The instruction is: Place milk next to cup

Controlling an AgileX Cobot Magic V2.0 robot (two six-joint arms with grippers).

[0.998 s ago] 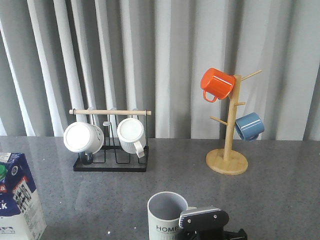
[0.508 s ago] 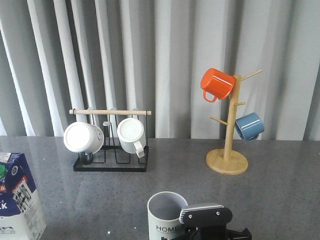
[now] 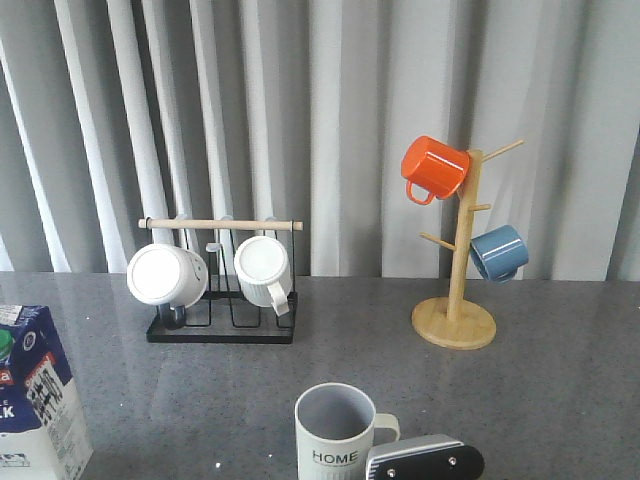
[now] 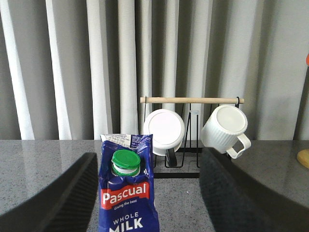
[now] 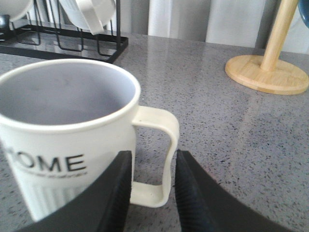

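The right hand [image 5: 150, 193] has backed off the white cup's [image 3: 336, 432] handle, fingers narrowly parted, empty.

Probably a staged lab kitchen: grey curtain backdrop [image 3: 350, 120], mug racks [image 3: 222, 290], speckled counter [image 3: 560, 390].

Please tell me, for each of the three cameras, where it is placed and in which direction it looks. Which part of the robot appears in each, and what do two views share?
Front view: looks forward over the grey table toward curtains; the right gripper shows at the bottom edge.
Left wrist view: sits low behind the blue-and-white milk carton, facing the black wire mug rack; both dark fingers show.
Right wrist view: close behind the pale smooth "HOME" mug; fingers straddle its handle.
Shared: front and right wrist views both show that mug.
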